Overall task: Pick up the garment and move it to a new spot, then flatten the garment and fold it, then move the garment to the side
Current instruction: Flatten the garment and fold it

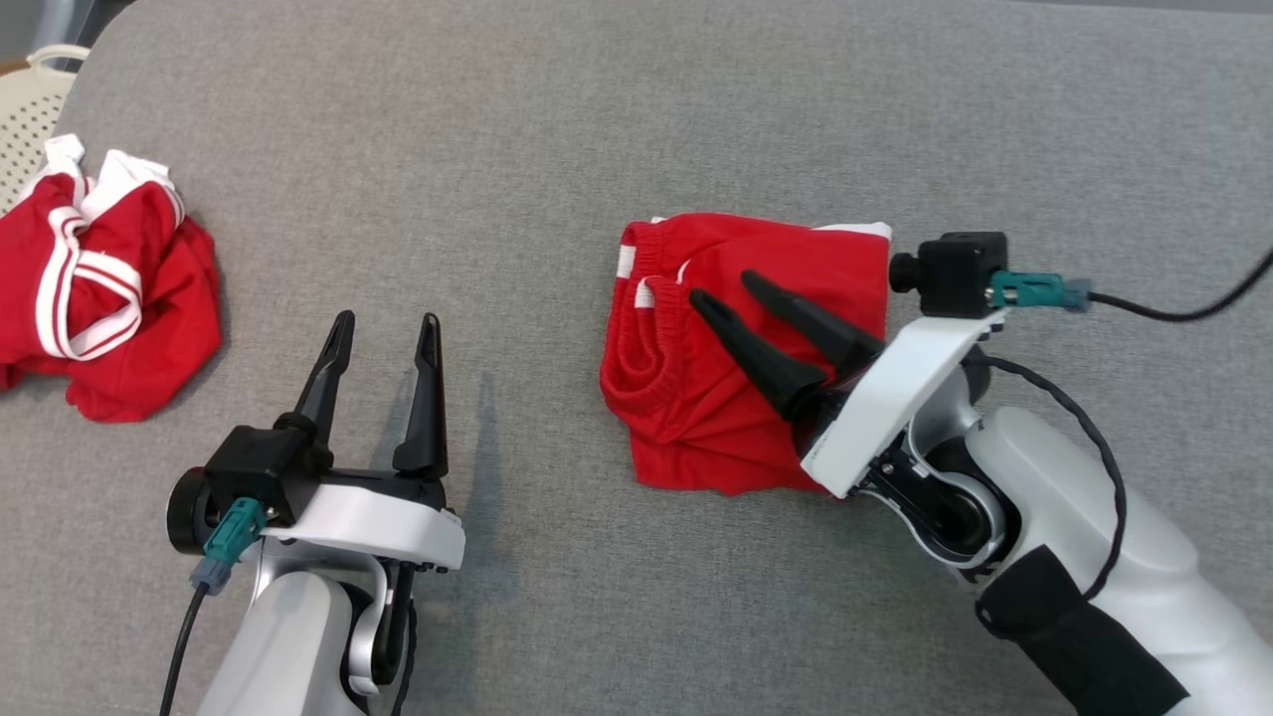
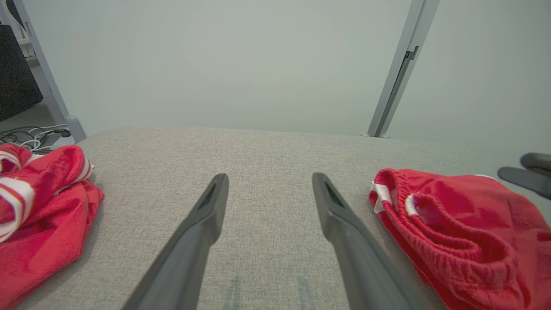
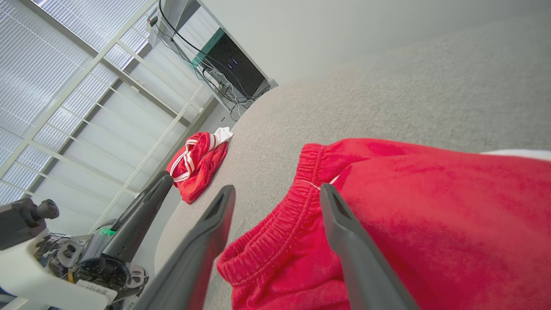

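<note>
Basket: a pale, perforated basket [image 1: 35, 99] peeked in at the top left corner, beyond the edge of the counter [image 1: 557, 129], which was covered in grey cloth.
Crumpled garment [image 1: 99, 288]: it lay bunched at the counter's left edge, red with white bands, well apart from the other red piece.
Left claw [image 1: 388, 318]: it hovered low over bare grey cloth between the two red pieces. Its two dark fingers pointed away from the robot and were spread wide, with nothing between them.
Folded shorts [image 1: 686, 418]: the task's piece lay right of centre on the counter as a rough square with uneven edges. The gathered waistband, with small white marks, faced left, and a white strip showed at the far right corner.
Right claw [image 1: 722, 286]: it reached in over the folded shorts from the lower right, with its fingers pointing toward the waistband. In the right wrist view the fingers stood well apart with no cloth pinched between them, so it had hold of nothing. Whether the tips touched the fabric could not be told.
Wrist camera [image 1: 955, 270]: a black box sat just behind the right claw, beside the far right corner of the shorts.
Forearm [image 1: 1094, 517]: it was pale with a black band and ran off the lower right corner.
Blinds [image 3: 34, 69]: a window with slats showed beyond the counter in the right wrist view.
</note>
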Available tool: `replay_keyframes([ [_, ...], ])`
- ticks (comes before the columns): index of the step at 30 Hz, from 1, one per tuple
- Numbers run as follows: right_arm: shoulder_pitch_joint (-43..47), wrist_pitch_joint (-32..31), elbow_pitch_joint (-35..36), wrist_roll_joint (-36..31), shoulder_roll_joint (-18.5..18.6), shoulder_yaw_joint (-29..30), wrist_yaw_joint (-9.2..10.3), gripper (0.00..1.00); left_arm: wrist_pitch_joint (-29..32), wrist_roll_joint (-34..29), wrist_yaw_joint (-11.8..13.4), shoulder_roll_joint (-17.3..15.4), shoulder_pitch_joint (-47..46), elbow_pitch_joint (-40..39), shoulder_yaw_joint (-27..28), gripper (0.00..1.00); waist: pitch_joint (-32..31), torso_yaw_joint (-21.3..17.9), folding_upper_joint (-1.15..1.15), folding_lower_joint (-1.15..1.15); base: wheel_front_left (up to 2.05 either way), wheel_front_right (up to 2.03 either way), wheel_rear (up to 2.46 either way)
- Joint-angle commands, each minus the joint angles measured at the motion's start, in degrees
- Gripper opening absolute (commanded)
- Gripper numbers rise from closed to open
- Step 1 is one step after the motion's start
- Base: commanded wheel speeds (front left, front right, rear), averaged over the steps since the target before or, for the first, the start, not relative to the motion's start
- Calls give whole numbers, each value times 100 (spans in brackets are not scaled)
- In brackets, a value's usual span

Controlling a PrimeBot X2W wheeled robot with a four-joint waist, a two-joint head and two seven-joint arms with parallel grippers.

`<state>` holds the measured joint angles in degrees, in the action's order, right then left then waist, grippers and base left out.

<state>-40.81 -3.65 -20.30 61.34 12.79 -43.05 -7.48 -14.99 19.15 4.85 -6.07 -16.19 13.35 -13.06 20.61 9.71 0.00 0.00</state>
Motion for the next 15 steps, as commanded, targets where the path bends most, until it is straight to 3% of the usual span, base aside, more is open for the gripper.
replay_keyframes([
  [1, -39, 219, 32, -154, 97, -15, -3, 100, -24, -58, -18, -9, 0, 9, 35, 100, -46, -70, 0, 0, 0, 0, 0],
  [7, 201, 1435, -95, -819, 324, 215, -3, 100, -25, -109, -6, -52, 72, 64, 107, 100, -204, -323, 0, 0, 0, 0, 0],
  [15, 979, 1865, -164, -1637, 461, 1369, -3, 100, -11, -77, 35, -183, 174, 103, 174, 100, -447, -611, 0, 0, 0, 0, 0],
])
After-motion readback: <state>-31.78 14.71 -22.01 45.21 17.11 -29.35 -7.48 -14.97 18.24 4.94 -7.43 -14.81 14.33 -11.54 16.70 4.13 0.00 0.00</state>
